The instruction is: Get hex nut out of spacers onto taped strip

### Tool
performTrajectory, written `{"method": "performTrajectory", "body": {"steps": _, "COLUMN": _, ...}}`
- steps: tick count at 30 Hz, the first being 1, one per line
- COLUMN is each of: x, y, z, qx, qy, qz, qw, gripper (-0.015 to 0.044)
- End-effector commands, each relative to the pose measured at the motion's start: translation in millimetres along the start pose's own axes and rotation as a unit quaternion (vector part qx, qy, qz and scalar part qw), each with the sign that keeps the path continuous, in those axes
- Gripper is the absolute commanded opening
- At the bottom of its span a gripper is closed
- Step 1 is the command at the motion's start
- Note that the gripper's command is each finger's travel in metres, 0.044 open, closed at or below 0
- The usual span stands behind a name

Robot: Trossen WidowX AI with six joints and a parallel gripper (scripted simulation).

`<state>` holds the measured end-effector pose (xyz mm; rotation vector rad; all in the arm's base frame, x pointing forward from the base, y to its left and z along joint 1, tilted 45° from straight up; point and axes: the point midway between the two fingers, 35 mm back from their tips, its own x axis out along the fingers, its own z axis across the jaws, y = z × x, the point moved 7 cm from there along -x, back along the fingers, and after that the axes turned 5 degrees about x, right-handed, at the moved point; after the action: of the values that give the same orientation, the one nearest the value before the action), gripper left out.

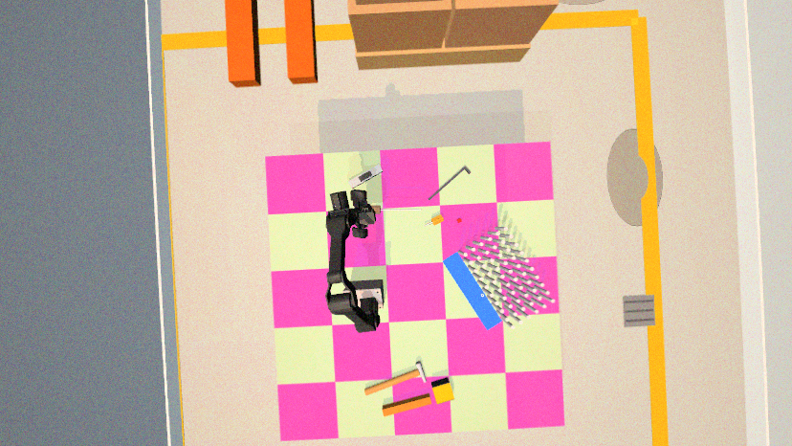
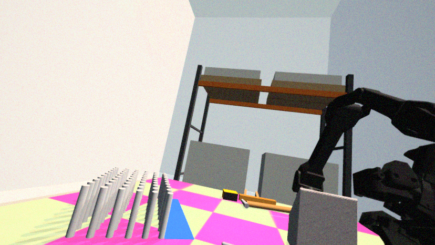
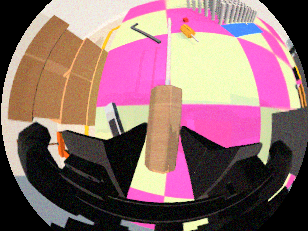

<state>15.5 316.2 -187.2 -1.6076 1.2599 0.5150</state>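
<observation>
My gripper is shut on the wooden handle of a tool. The tool's thin pale rod points away from the hand, towards the orange screwdriver's side of the table, outside the field. The metal spacers stand in slanted rows. The blue taped strip lies along their front. The nut shows as a tiny pale ring on the strip, apart from the tool. The rod's end is too fine to make out.
A hex key, an orange screwdriver and a red dot lie beyond the hand. A silver piece lies beside it. A hammer and a yellow-black block lie farther off.
</observation>
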Motion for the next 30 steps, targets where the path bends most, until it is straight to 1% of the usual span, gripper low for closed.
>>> {"method": "performTrajectory", "body": {"steps": 1, "x": 5.1, "y": 2.1, "z": -1.9, "qx": 0.001, "qy": 0.001, "qz": 0.000, "qw": 1.000, "gripper": 0.0000}}
{"method": "performTrajectory", "body": {"steps": 30, "x": 38.9, "y": 15.6, "z": -16.1, "qx": 0.001, "qy": 0.001, "qz": 0.000, "qw": 1.000, "gripper": 0.0000}}
